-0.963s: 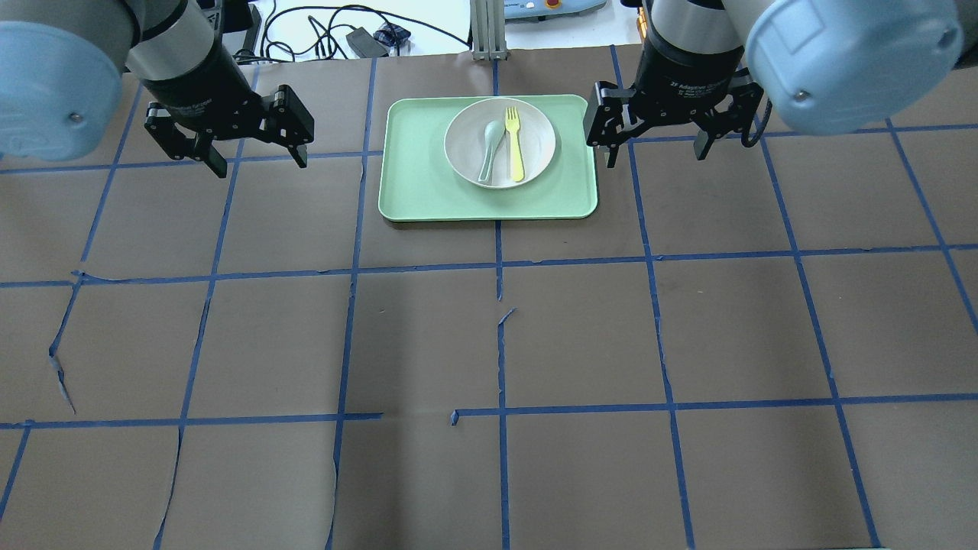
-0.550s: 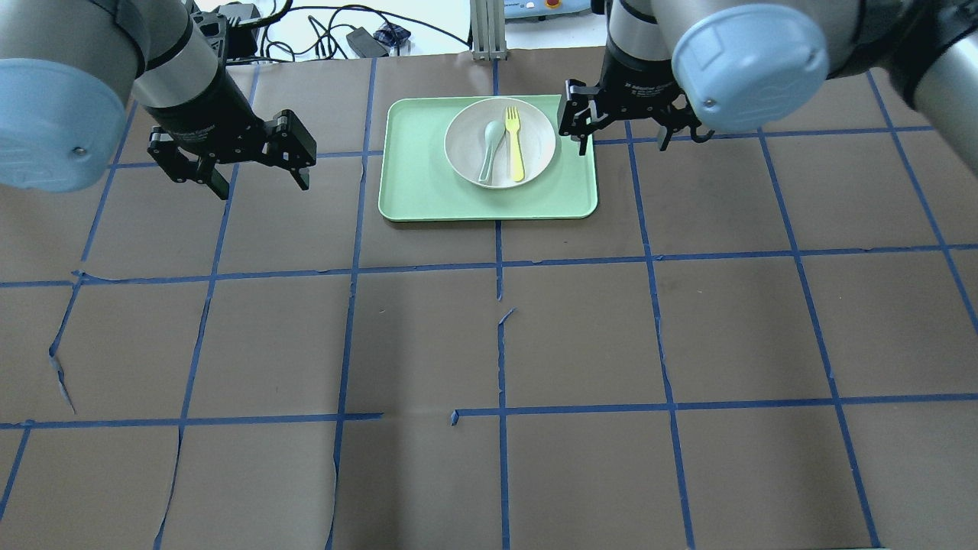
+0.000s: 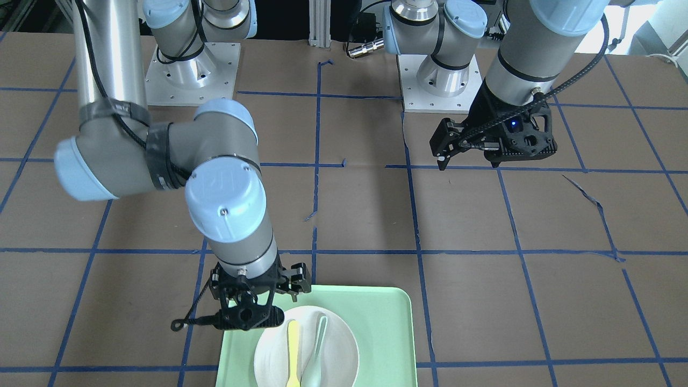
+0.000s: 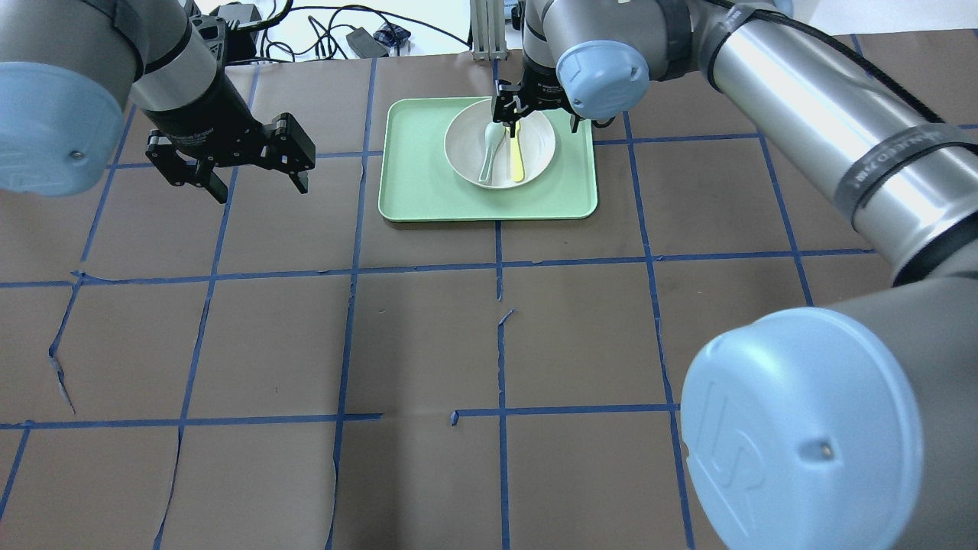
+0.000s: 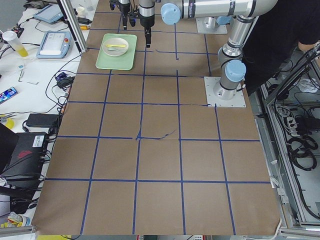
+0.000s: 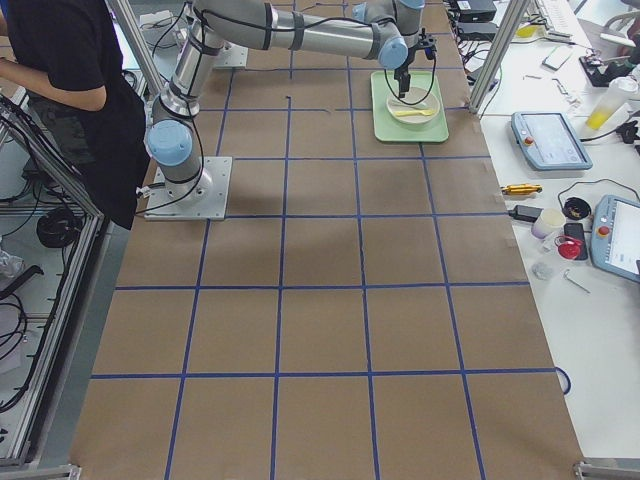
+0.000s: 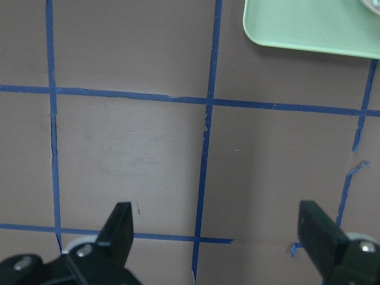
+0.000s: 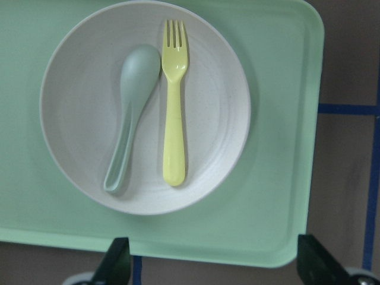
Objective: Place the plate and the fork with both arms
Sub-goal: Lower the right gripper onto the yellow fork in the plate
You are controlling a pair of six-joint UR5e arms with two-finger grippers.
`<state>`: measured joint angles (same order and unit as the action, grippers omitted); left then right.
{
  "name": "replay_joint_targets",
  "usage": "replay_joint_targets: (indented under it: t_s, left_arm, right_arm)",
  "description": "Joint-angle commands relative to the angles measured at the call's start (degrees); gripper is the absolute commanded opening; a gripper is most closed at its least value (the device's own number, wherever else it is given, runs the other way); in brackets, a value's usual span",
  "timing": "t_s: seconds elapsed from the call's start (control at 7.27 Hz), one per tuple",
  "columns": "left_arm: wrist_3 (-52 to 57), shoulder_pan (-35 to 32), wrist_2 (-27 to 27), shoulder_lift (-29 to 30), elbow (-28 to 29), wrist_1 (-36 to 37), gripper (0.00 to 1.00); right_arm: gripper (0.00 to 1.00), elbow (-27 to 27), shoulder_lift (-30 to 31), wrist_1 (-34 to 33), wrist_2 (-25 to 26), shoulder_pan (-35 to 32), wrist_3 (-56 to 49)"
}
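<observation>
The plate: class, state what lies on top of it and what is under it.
On the plate lie the fork and the spoon, side by side. Under it is the green tray; the tray's surface beneath the plate is covered and cannot be seen.

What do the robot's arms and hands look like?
The left arm and right arm are shiny silver-grey tubes with round light-blue caps at the joints. Black cables run along them, held with dark tape. The left hand and right hand are black, each with two fingers. The left hand has small white writing and a tiny blue light.
</observation>
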<state>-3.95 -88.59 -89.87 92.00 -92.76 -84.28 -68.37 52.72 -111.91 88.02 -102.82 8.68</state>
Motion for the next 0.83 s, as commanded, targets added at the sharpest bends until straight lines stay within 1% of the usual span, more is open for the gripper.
replay_joint_targets:
  t_s: [0.0,0.14,0.28,0.55,0.69]
  left_arm:
    - [0.2,0.0,0.0,0.0,-0.1,0.0,1.0]
    - [0.2,0.0,0.0,0.0,-0.1,0.0,1.0]
    - [0.2,0.0,0.0,0.1,-0.1,-0.1,1.0]
    - [0.2,0.0,0.0,0.0,-0.5,0.0,1.0]
    - [0.2,0.0,0.0,0.1,-0.5,0.0,1.0]
  right_arm:
    - [1.0,6.7,-8.0,-0.8,-3.6,-0.1,-3.3]
    - [0.98,7.4,-10.6,-1.1,-3.0,-0.1,-3.6]
    - [0.89,7.4,-11.0,-1.2,-2.8,-0.1,-3.6]
    - [0.62,7.1,-11.9,-3.3,-2.7,-0.1,-3.6]
    - [0.56,7.0,-11.9,-3.5,-2.7,-0.1,-3.7]
